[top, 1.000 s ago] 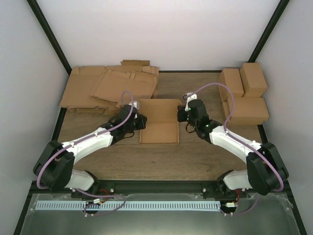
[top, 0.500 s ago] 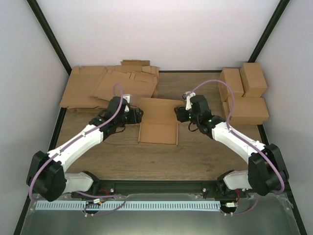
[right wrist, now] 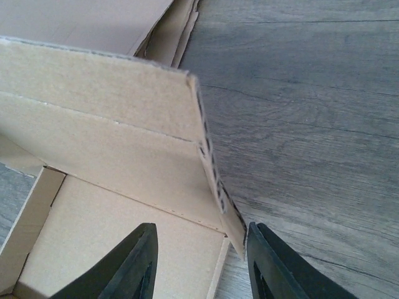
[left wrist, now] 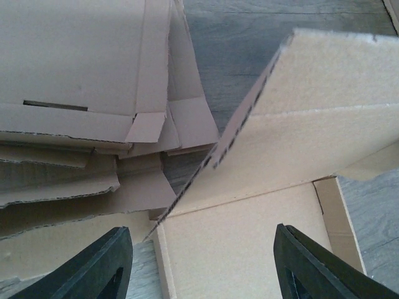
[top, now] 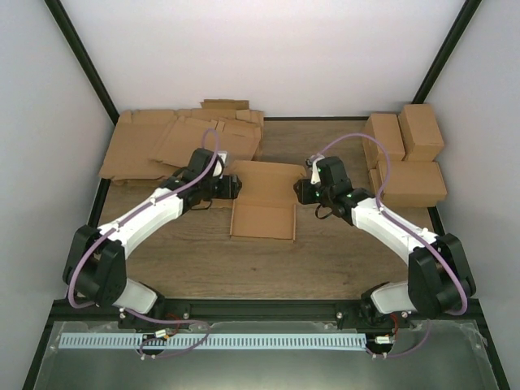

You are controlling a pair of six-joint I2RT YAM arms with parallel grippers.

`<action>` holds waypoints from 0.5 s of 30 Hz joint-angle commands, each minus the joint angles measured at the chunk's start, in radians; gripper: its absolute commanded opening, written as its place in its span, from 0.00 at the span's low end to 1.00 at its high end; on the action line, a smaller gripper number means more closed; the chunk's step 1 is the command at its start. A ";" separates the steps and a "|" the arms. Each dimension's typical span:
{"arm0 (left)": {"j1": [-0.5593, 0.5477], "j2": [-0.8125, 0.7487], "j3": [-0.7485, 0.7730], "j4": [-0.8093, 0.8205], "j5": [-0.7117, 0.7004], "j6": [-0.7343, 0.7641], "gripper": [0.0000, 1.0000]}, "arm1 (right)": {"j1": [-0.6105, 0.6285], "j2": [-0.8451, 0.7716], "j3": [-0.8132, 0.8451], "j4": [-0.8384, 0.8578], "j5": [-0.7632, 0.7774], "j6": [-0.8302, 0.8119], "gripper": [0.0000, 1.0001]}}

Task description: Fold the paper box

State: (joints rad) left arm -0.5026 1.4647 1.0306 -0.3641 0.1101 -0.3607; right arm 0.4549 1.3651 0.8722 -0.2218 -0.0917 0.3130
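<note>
We are noting left gripper [top: 235, 187] and right gripper [top: 298, 192] flanking the paper box [top: 262, 214], jaws open, holding nothing; flat cardboard sheets [top: 150, 150] are crowding its far-left side.

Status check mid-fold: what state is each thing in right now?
paper box: open, half-folded, rear panel tilted up.
left end effector: open, holding nothing.
right end effector: open, at raised panel's corner.
flat cardboard sheets: unfolded, piled flat.
finished boxes: closed, clustered.
</note>
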 commanded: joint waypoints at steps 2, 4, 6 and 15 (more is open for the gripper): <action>0.003 0.028 0.055 -0.033 -0.028 0.048 0.63 | -0.004 0.014 0.048 -0.007 0.011 0.038 0.41; 0.003 0.040 0.065 -0.036 -0.012 0.051 0.56 | -0.004 0.016 0.047 0.005 0.015 0.054 0.41; 0.003 0.047 0.067 -0.033 0.006 0.046 0.49 | -0.004 0.012 0.042 0.021 0.015 0.070 0.40; 0.003 0.089 0.091 -0.037 -0.026 0.049 0.44 | -0.004 0.013 0.010 0.064 0.027 0.098 0.32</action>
State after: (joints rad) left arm -0.5026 1.5265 1.0790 -0.3927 0.0978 -0.3313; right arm 0.4549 1.3754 0.8722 -0.1928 -0.0776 0.3859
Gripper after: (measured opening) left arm 0.451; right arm 0.337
